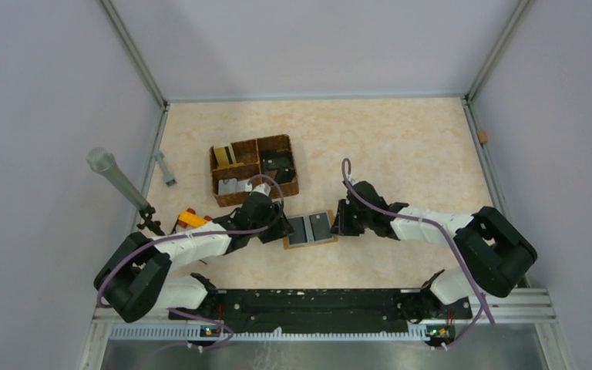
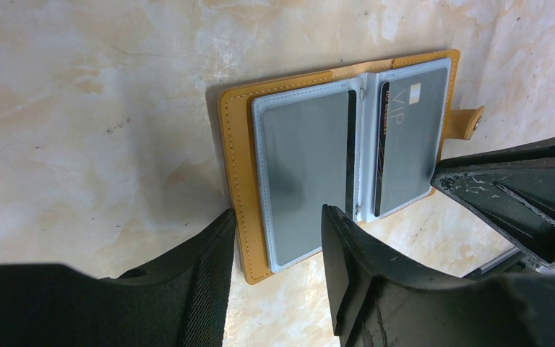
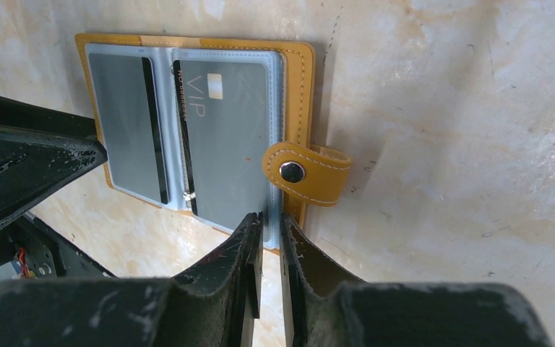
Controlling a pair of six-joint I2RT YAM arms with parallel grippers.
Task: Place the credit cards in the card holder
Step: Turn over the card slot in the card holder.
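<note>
The card holder [image 1: 309, 229] lies open and flat on the table, orange rim [image 2: 240, 166] up, its snap strap [image 3: 308, 172] folded over the right edge. Two grey credit cards sit in its clear sleeves: a plain one [image 2: 305, 170] on the left and a "VIP" one [image 3: 225, 144] on the right. More cards [image 1: 235, 186] stand in the basket. My left gripper [image 2: 278, 217] is open, straddling the holder's near left corner. My right gripper [image 3: 272, 220] is nearly shut on the sleeve's right edge, its jaws a narrow slit apart with that edge between them.
A brown woven compartment basket [image 1: 291, 174] stands just behind the holder. An orange toy block [image 1: 192, 219] lies by the left arm. A grey cylinder on a stand [image 1: 112, 173] and a small grey piece [image 1: 166, 168] are at the left wall.
</note>
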